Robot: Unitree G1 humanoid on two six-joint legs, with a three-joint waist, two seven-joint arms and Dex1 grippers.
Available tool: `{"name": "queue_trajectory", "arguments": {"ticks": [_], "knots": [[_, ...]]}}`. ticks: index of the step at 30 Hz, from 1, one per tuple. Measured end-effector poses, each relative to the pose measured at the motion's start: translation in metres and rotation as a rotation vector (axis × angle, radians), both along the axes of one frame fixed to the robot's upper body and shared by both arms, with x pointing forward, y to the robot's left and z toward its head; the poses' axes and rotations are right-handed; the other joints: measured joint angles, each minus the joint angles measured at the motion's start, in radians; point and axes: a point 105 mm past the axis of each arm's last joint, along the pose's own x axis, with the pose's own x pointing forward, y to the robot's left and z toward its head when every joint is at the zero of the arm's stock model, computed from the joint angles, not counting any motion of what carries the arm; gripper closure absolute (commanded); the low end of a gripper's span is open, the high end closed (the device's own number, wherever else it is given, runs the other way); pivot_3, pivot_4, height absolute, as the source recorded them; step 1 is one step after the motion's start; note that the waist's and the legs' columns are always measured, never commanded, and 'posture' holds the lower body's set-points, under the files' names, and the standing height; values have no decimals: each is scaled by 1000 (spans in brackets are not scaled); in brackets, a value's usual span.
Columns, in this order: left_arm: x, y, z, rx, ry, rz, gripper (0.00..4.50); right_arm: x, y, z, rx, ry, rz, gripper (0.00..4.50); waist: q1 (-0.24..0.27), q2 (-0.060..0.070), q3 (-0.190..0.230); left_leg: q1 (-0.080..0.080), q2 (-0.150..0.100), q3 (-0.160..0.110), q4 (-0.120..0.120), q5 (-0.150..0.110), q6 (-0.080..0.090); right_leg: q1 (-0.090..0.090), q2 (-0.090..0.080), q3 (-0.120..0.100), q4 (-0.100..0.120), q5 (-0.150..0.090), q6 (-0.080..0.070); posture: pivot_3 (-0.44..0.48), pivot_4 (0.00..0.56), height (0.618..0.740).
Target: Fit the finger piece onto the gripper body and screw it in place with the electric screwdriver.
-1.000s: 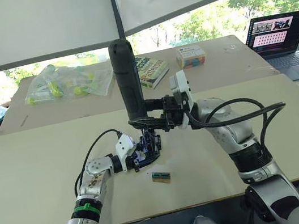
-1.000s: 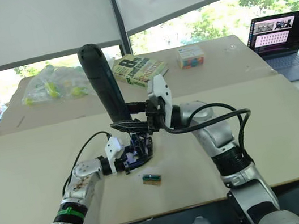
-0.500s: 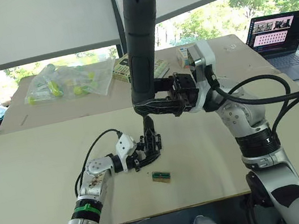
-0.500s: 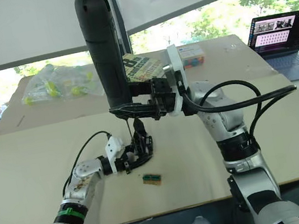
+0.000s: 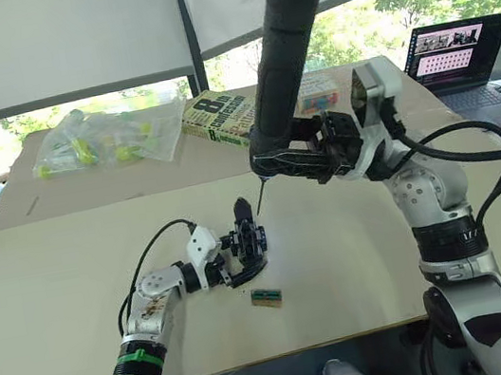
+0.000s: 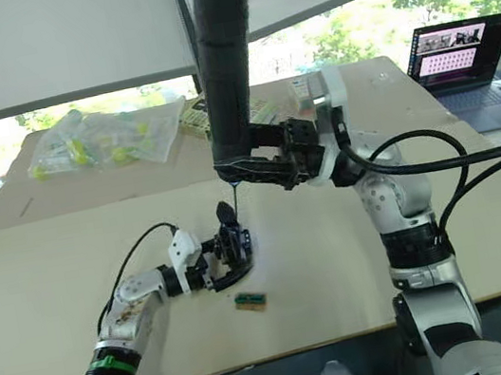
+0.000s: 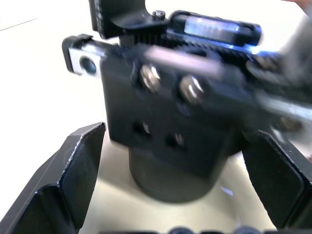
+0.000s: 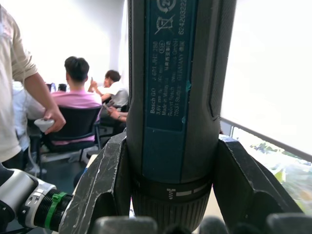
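Observation:
The gripper body [image 5: 249, 248] rests on the table, a small black block with silvery screws [image 7: 170, 122]. My left gripper [image 5: 236, 261] is open around it, its fingers [image 7: 78, 165] flanking both sides. The finger piece [image 5: 242, 212] stands upright on top of the body, pointing up. My right gripper [image 5: 295, 157] is shut on the electric screwdriver [image 5: 284, 52], held high and tilted, rounded end up. Its thin bit [image 5: 259, 194] hangs above and slightly right of the finger piece, apart from it. In the right wrist view the screwdriver's barrel [image 8: 175, 97] sits between my fingers [image 8: 105, 185].
A tiny tan-and-green block [image 5: 267, 297] lies just in front of the gripper body. At the back of the table are a plastic bag of bits [image 5: 103, 140], a book [image 5: 222, 113] and a coloured box [image 5: 317, 94]. A laptop [image 5: 455, 57] stands far right. People sit behind [image 8: 78, 92].
My right arm has lifted the screwdriver up and to the right, off the gripper body, tilting it. The left gripper has opened and let go of the body.

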Motion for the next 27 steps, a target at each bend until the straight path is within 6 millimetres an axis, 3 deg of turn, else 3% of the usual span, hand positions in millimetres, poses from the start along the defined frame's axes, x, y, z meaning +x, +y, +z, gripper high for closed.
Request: {"name": "queue_trajectory", "arguments": {"ticks": [3, 7, 11, 14, 18, 22, 24, 27], "knots": [[-7, 12, -2, 4, 4, 16, 13, 0, -15, 4, -10, -24, -63, 2585, -9, 0, 0, 0, 0, 0, 0, 0, 0, 0, 0, 0, -1, 0, 0, 0, 150, 737], [-25, 44, -3, -1, 28, 45, 13, 4, -51, -7, -46, 1, -191, 2585, -14, 0, 0, 0, 2, 0, -1, -1, 0, 0, 0, 0, -2, 0, 0, 0, 150, 737], [-52, 85, -4, 0, 60, 75, 13, 4, -87, -26, -105, 35, -315, 2585, -12, 1, 2, -1, 2, 1, -1, -1, 1, -1, 0, 0, -3, 0, 0, 0, 150, 737], [-75, 127, -4, 57, 66, 130, 13, 0, -118, -47, -165, 73, -413, 2585, -8, 2, 4, -4, 1, 1, -1, -1, 1, -2, -2, 0, -3, 0, 0, 0, 150, 737], [-90, 164, 6, 122, 29, 201, 13, -4, -147, -69, -198, 128, -509, 2585, 3, 2, 6, -5, 1, 2, 0, -1, 1, -2, -3, 0, -5, -1, 1, 0, 150, 737], [-94, 173, 12, 137, 1, 203, 13, -12, -149, -79, -210, 122, -518, 2585, 14, 3, 7, -5, 1, 2, 0, -1, 1, -2, -2, 0, -5, -1, 1, 0, 150, 737], [-95, 166, 13, 127, 8, 171, 13, -20, -136, -76, -202, 85, -467, 2585, 14, 4, 8, -6, 1, 2, 0, -1, 1, -3, -2, 0, -5, -1, 1, 0, 150, 737], [-92, 138, 22, 92, -1, 69, 13, -40, -103, -61, -173, -1, -339, 2585, 17, 4, 9, -6, 2, 2, 0, -1, 1, -3, -2, 0, -5, -1, 1, 0, 150, 737]]}}
